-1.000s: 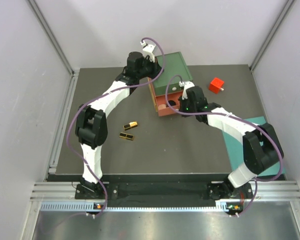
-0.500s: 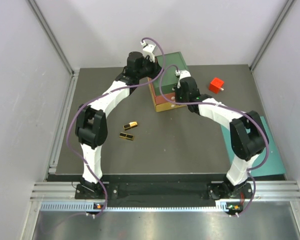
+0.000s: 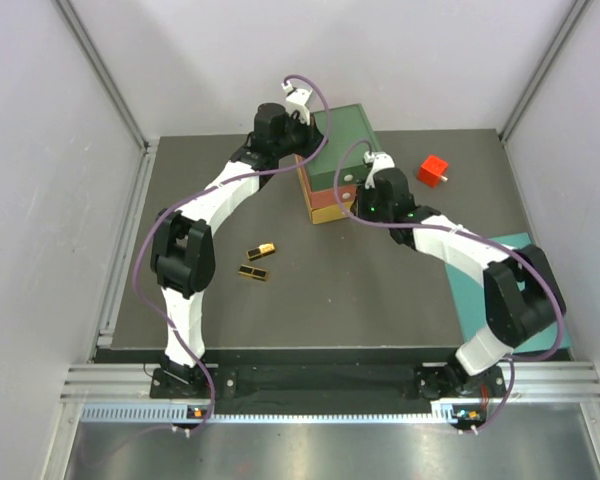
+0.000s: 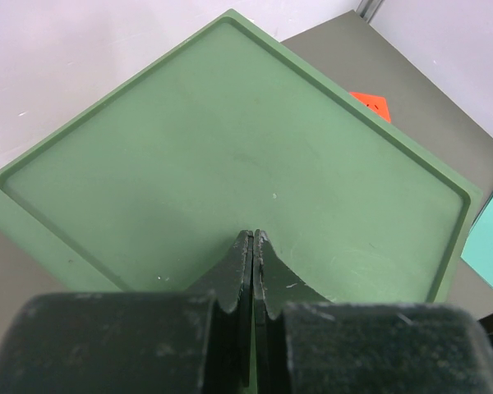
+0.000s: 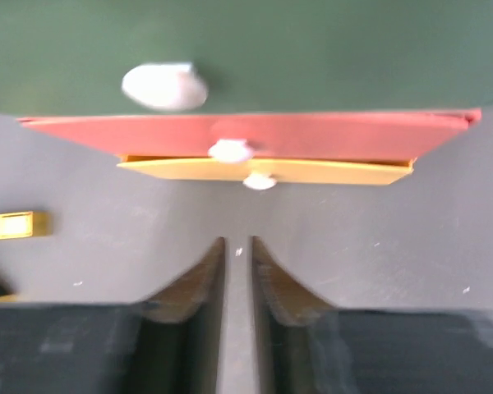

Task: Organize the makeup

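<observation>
Drawer step: left gripper [image 4: 253,246] pinched together on drawer box [image 4: 230,148] top; right gripper [image 5: 237,254] slightly apart, empty, facing red drawer [image 5: 353,135]. Next likely: fetch gold-black cases [image 3: 260,251].

In the top view we see soft, even light from above. The pale walls [image 3: 40,200] look bright, and the dark table [image 3: 280,300] shows only faint shadows. The metal strip [image 3: 310,450] past its near edge shines a little. Our right wrist view is blurry: the drawer box [image 5: 246,135], its white knobs [image 5: 163,86] and the gold case [image 5: 12,223] look smeared. The left wrist view is sharp on the green top [image 4: 230,156].
</observation>
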You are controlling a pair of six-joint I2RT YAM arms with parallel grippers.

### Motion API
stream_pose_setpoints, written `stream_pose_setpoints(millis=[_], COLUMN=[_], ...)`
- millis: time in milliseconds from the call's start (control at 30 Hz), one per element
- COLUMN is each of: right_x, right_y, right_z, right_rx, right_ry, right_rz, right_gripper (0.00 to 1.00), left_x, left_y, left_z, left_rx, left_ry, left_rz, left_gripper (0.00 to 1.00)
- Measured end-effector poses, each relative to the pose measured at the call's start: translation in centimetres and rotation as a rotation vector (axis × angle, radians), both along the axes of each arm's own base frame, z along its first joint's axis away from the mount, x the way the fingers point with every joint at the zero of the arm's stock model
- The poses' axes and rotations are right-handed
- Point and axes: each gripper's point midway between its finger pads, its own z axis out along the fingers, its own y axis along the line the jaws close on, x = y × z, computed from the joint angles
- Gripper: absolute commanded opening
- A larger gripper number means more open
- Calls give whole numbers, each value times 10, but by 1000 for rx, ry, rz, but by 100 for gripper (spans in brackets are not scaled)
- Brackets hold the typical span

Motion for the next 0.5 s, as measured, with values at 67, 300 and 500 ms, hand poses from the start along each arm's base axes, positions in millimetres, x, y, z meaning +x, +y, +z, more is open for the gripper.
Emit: stream_pose_setpoints(millis=[67,300,500], right_x=[-7,-17,-16], right_y=[0,1,-7], right_z=[5,-11,-50], right_rx=[45,251,487], right_ry=[0,98,244], right_rz=[-2,8,-47], right_gripper=[37,50,61], left_x=[0,0,0], left_y=[0,0,0], left_z=[0,0,0], left_rx=[0,-1,-1], left_ry=[0,1,0], left_rz=[0,-1,-2], left_gripper=[0,0,0])
